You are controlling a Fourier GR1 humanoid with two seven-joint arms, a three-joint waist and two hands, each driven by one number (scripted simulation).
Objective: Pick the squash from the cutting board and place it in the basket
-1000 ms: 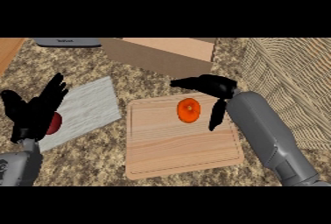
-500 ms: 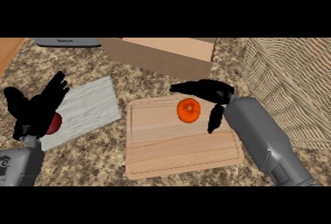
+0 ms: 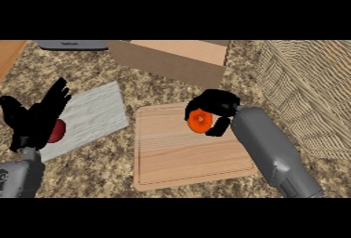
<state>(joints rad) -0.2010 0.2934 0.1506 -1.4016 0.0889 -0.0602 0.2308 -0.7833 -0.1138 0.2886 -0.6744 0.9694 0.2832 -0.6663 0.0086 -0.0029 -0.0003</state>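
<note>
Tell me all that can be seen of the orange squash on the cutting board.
The squash is small, round and bright orange, with a darker spot near its middle. It sits at the upper right part of the pale wooden cutting board. The right hand curls over it from above and from the right, its black fingers hiding the upper edge. Whether it rests on the board or is lifted cannot be told. The wicker basket stands apart, to the right.
</note>
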